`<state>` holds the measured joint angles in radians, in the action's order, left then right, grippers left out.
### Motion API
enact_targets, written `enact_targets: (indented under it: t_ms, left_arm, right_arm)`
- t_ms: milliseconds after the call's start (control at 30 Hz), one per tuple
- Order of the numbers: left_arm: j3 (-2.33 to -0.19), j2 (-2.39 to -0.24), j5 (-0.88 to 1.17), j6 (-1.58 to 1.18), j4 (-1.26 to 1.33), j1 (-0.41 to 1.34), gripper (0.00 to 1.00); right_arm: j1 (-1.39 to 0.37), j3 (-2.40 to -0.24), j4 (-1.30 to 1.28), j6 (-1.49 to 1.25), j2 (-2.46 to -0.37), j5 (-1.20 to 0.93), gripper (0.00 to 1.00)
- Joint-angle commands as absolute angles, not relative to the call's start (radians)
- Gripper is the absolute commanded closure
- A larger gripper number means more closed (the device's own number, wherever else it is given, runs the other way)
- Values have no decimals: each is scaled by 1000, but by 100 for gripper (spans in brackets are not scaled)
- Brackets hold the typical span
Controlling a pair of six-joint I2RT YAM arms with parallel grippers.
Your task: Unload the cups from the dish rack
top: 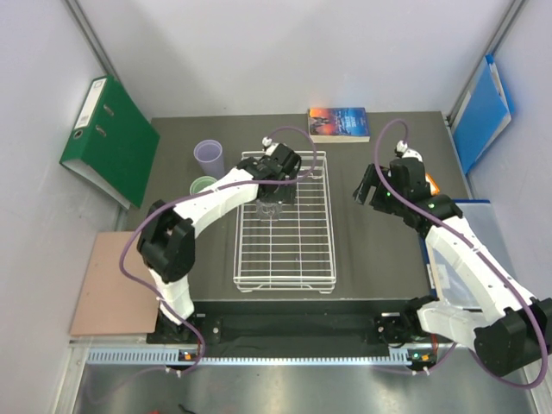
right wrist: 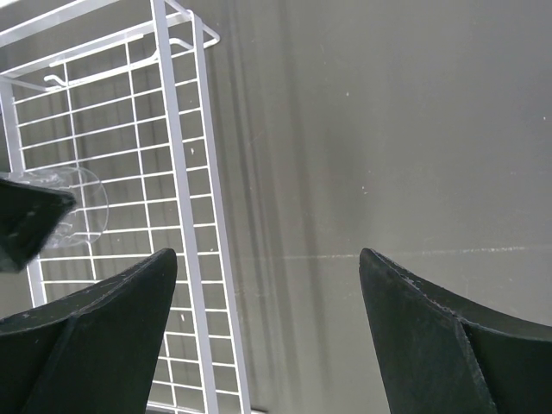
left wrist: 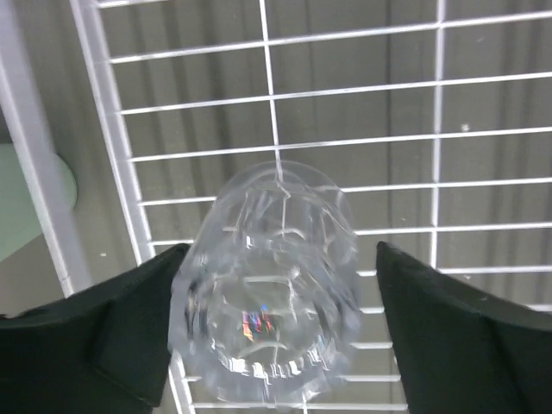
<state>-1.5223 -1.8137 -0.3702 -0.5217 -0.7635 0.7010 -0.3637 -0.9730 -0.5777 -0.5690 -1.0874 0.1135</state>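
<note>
**A:** Where's the clear ribbed glass (left wrist: 272, 293)?

**B:** Standing in the dish rack (top: 285, 250), slightly toward eleven o'clock of its middle. The left gripper (left wrist: 280, 259) straddles it with its fingers spread. One pad looks to be at the wall and the other is apart, so it isn't clamped. I'd say it's lining up the grab.

**A:** And the right gripper (right wrist: 267, 259)?

**B:** Wide open and empty, over the table at the rack's three o'clock, probably to stay clear. A lilac cup (top: 209, 157) and a green cup (top: 203, 185) stand outside at ten o'clock, likely already unloaded.

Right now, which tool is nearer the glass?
Left. The left tool straddles the glass in the rack; the right tool hangs over the table beside the rack.
</note>
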Motion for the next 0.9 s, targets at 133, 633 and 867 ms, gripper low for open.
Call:
enact_targets:
  t_ms: [133,633,867]
  left_arm:
    - [-1534,-1810,-392,-522,-761,699,80]
    - [-1432,-1456,146,-664,-404,615,100]
    - [-1059,-1396,647,-1142,419,480,100]
  right_arm:
    - [-377,-966,-578,-565,-1057,147,15]
    - [-379,-905,-370,-594,-1006,3,18]
    - [-377,-795,-50,-701,-858,-308,23]
